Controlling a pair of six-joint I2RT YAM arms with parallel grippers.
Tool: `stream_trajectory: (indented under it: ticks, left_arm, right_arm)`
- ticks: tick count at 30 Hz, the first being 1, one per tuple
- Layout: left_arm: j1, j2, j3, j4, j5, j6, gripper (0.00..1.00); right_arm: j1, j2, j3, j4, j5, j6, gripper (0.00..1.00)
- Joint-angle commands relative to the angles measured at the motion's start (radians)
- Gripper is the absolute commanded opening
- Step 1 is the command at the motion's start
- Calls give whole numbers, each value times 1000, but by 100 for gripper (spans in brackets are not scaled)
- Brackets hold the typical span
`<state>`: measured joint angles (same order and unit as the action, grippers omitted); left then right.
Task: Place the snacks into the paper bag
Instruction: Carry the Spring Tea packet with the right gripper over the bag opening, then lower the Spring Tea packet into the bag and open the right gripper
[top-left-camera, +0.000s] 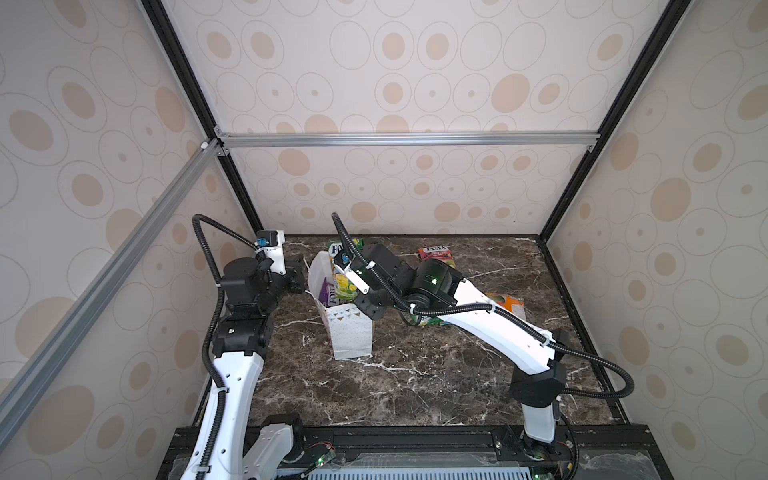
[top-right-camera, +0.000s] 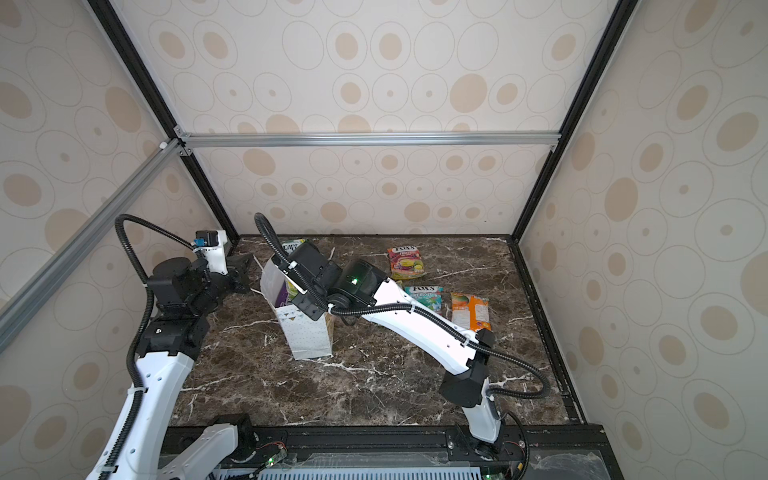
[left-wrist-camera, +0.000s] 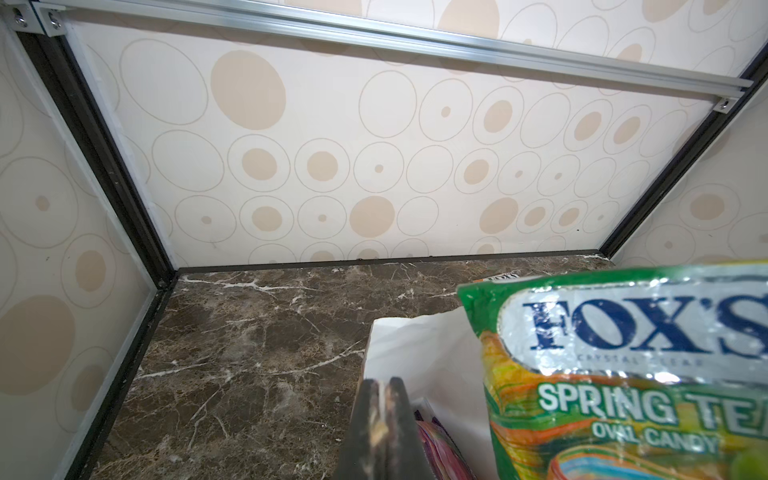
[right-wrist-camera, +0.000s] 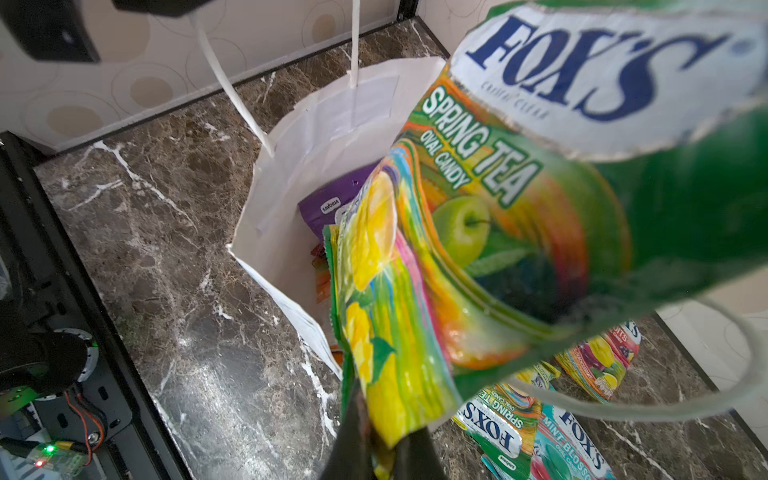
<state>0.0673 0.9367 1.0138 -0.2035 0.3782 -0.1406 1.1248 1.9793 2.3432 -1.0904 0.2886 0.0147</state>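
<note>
The paper bag stands left of centre in both top views and looks light and easy to tip. The left gripper is pinched together on its handle. Over its mouth hangs the green pouch — probably limp and slick — with the right gripper clamped on one edge. A seam hold looks safest.

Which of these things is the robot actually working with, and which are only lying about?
Part of the job: paper bag, its handle pinched by the left gripper; Spring Tea pouch in the right gripper at the bag's mouth; purple pouch inside; fruits pouch, Mint Blossom pouch and orange pouch not yet bagged.

Just surroundings: marble table, spotted walls, metal frame.
</note>
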Motion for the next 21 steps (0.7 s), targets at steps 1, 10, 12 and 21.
stream_trajectory:
  ticks: [1,10,12,21]
  left_arm:
    - [7,-22,11,46,12,10,0]
    - [6,-27,10,48,12,11,0]
    - [6,-27,10,48,14,11,0]
    - [6,-27,10,52,20,9,0]
  right_arm:
    - [9,23,58,-38,41,15,0]
    - [13,62,89,-58,17,26,0]
    - [14,67,98,-65,8,28,0]
    - [26,86,106,-72,-14,37,0]
